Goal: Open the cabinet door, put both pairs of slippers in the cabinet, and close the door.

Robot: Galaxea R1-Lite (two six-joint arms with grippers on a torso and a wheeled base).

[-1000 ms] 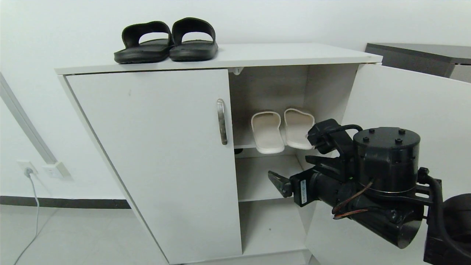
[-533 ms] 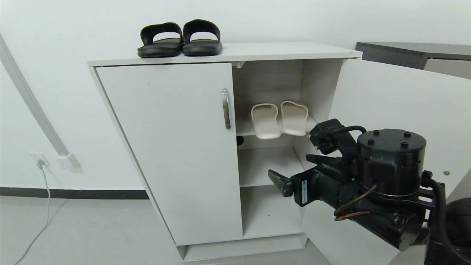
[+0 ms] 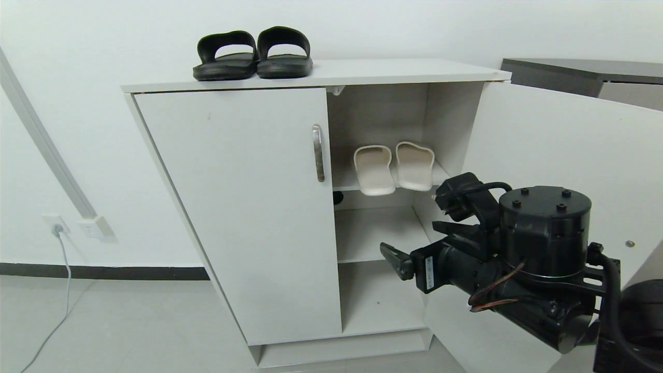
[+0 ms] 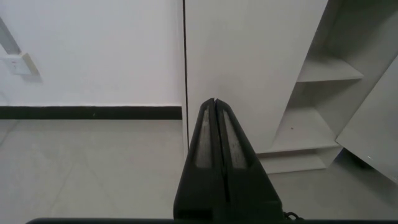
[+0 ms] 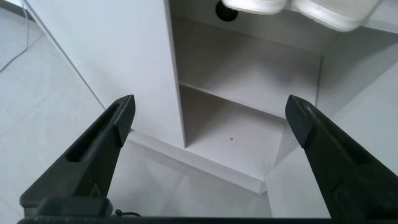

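Observation:
A white cabinet (image 3: 404, 70) stands against the wall. Its right door (image 3: 549, 145) is swung open and its left door (image 3: 233, 197), with a metal handle (image 3: 318, 153), is closed. The black slippers (image 3: 254, 52) sit side by side on the cabinet top at the left. The white slippers (image 3: 394, 167) lie on the upper shelf inside, and their toes also show (image 5: 298, 6). My right gripper (image 3: 414, 241) is open and holds nothing, in front of the lower shelves (image 5: 249, 68). My left gripper (image 4: 214, 124) is shut and holds nothing, low before the closed door (image 4: 249, 56).
The middle shelf (image 3: 373, 233) and bottom shelf (image 3: 378, 303) are bare. A wall socket with a cable (image 3: 54, 228) sits low at the left. A dark grey unit (image 3: 580, 75) stands behind the open door. Grey floor (image 3: 103, 331) lies open before the cabinet.
The camera pulled back from the cabinet early on, so the whole picture shifted. Since then my right arm has dropped slightly. The slippers and doors have not moved.

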